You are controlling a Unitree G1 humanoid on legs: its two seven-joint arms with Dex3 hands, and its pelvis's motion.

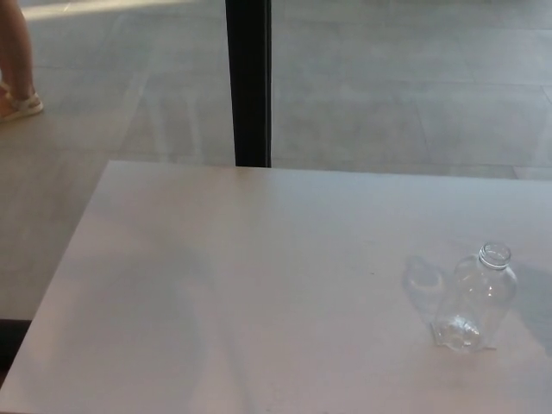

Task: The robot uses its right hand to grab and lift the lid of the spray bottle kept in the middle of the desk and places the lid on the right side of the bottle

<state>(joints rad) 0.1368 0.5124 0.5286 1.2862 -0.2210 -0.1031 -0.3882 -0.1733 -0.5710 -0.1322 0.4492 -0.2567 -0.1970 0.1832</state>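
A clear plastic bottle (475, 300) stands upright on the right part of the white desk (216, 285). Its round mouth (495, 254) is open, with no lid on it. No lid shows anywhere on the desk. Neither of my hands shows in the head view.
A black vertical post (248, 82) rises behind the desk's far edge. A person's leg and sandalled foot (19, 78) stand on the grey tiled floor at the top left. The desk's left edge runs diagonally down toward the bottom left corner.
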